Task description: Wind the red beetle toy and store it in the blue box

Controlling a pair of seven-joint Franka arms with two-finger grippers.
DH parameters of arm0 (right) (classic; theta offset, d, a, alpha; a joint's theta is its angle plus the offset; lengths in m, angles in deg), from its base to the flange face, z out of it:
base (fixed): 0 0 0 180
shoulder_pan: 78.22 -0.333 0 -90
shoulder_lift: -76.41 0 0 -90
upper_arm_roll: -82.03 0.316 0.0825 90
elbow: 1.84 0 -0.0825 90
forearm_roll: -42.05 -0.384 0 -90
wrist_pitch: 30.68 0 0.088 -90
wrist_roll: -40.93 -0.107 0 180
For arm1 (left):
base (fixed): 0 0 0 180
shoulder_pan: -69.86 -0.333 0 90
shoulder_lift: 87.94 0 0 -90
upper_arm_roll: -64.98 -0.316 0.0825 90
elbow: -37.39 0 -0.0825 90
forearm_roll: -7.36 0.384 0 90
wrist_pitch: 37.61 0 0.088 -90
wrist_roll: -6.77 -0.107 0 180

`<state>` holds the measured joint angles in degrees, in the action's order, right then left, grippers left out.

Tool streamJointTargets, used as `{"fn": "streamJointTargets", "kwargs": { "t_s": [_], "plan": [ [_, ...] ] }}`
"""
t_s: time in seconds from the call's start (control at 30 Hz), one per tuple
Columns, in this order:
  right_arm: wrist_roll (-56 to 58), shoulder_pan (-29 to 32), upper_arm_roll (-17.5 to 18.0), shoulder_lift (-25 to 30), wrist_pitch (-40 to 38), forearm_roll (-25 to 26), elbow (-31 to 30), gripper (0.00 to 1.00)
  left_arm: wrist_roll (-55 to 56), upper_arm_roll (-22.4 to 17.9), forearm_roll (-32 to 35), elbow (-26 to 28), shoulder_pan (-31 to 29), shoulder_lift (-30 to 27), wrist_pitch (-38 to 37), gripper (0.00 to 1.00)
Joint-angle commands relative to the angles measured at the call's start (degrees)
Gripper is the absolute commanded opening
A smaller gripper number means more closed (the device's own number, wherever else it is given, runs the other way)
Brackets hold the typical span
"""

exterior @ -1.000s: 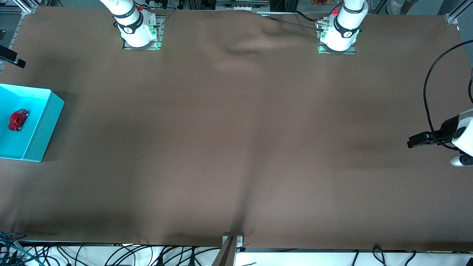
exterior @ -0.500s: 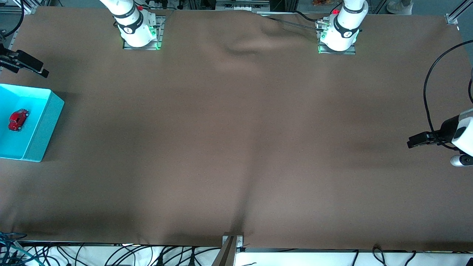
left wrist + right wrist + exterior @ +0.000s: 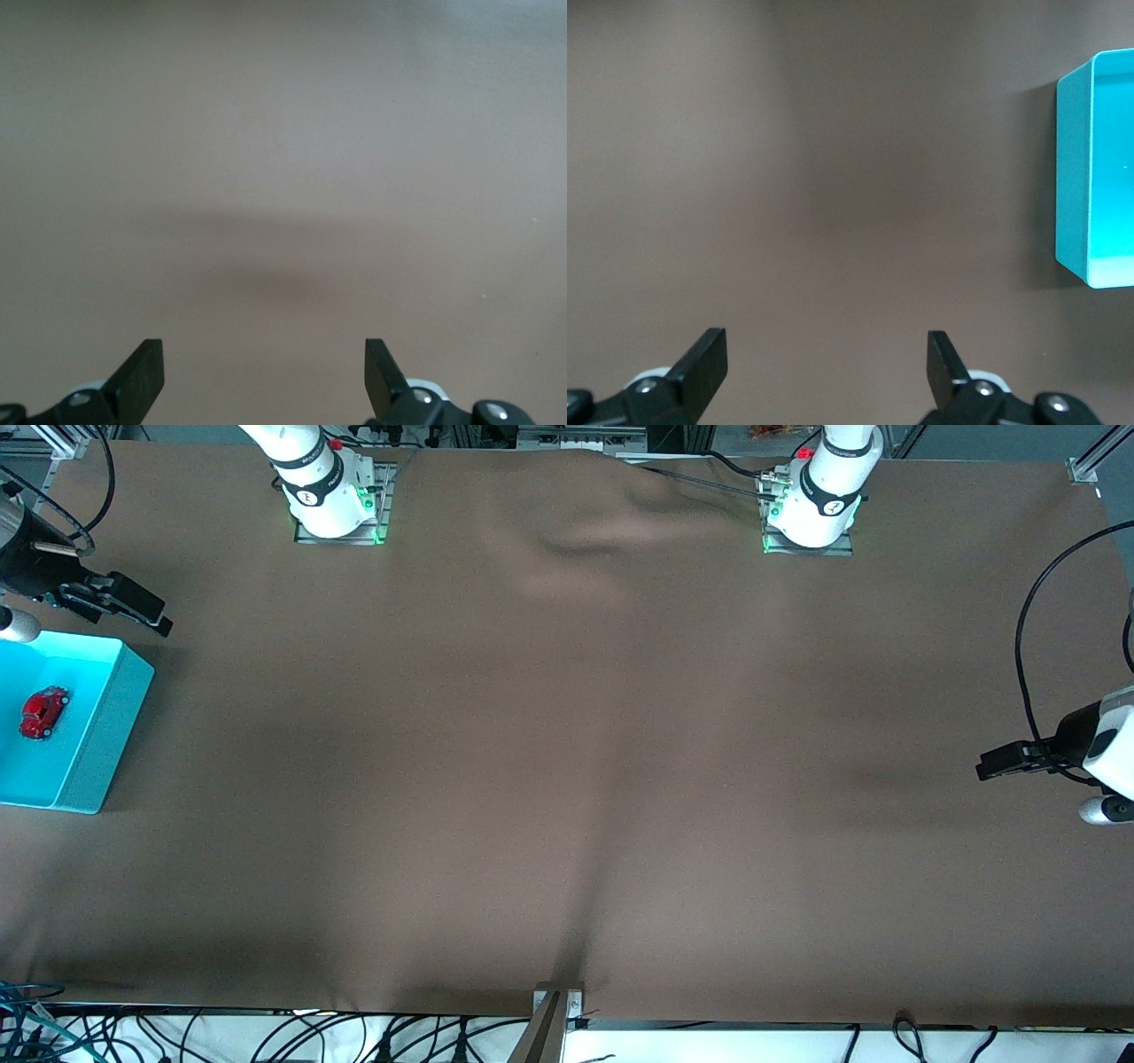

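The red beetle toy [image 3: 43, 712] lies inside the blue box [image 3: 104, 731] at the right arm's end of the table. My right gripper [image 3: 142, 611] is open and empty, up over the brown cloth just past the box's corner that lies toward the robot bases. The right wrist view shows its spread fingertips [image 3: 709, 354] over bare cloth and one side of the blue box [image 3: 1074, 177]. My left gripper [image 3: 997, 763] is open and empty, waiting over the cloth at the left arm's end of the table. Its wrist view shows only its fingertips [image 3: 146, 363] and cloth.
A brown cloth [image 3: 567, 762] covers the whole table, with folds [image 3: 585, 540] near the robot bases. A black cable [image 3: 1028, 646] loops above the left gripper. Cables hang below the table's near edge [image 3: 354, 1036].
My right gripper has moved away from the table's end, past the box's corner and out over the cloth toward the table's middle. The toy, the box and the left arm have not moved.
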<state>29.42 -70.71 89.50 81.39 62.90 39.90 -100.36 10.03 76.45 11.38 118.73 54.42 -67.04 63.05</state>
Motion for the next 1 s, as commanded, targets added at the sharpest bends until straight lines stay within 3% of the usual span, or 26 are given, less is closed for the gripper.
{"fn": "streamJointTargets", "kwargs": {
  "t_s": [0.0,0.6,0.97],
  "plan": [
    [0.18,0.23,0.00,-0.41,-1.90,1.18,1.31,1.00,-0.27,-0.13,-0.77,-1.09,0.15,0.46,-0.11,1.00],
    [11.95,0.23,0.00,-2.34,-5.51,0.31,2.18,1.00,-0.18,-0.04,-0.77,-1.36,0.15,0.46,-0.11,1.00],
    [12.13,0.14,0.09,-3.48,-5.60,0.66,3.24,1.00,-0.27,-0.04,-0.77,-1.36,0.15,0.46,-0.11,1.00]
  ]
}}
